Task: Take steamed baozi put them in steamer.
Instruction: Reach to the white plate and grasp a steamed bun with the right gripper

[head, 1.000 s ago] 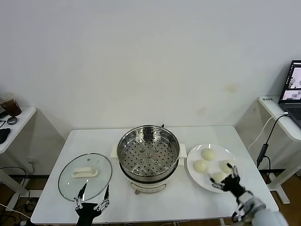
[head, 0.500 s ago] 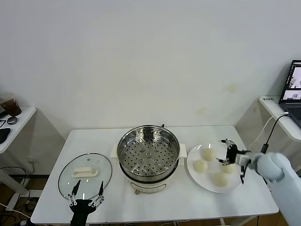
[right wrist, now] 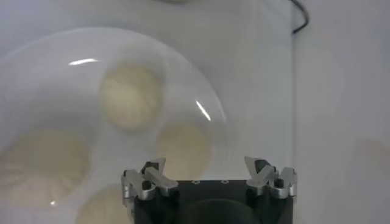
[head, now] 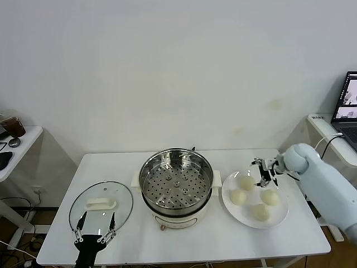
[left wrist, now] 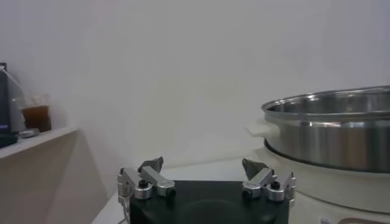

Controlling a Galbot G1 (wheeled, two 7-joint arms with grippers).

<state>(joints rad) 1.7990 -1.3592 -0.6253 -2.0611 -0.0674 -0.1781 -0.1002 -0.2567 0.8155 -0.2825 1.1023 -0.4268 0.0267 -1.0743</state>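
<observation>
Cream-white steamed baozi (head: 247, 183), four, on white plate (head: 280, 215); right gripper (head: 263, 172) spread wide, empty, hovering just above them. Steamer (head: 176, 181): steel, empty perforated tray, beside that gripper, toward the table's middle. Left gripper (head: 95, 228): jaws released, holding nothing, low over glass lid (head: 101, 206).

White table (head: 223, 245), rectangular, set against pale wall. On top, in row: glass lid (head: 101, 205) with white handle toward left end, lying flat; steamer (head: 176, 187) at centre, steel pot on cream base, perforated tray visible inside; white plate (head: 280, 216) toward right end, just beside steamer. Lid and steamer near each other, not touching. Cable (head: 193, 149) behind steamer at far edge.
</observation>
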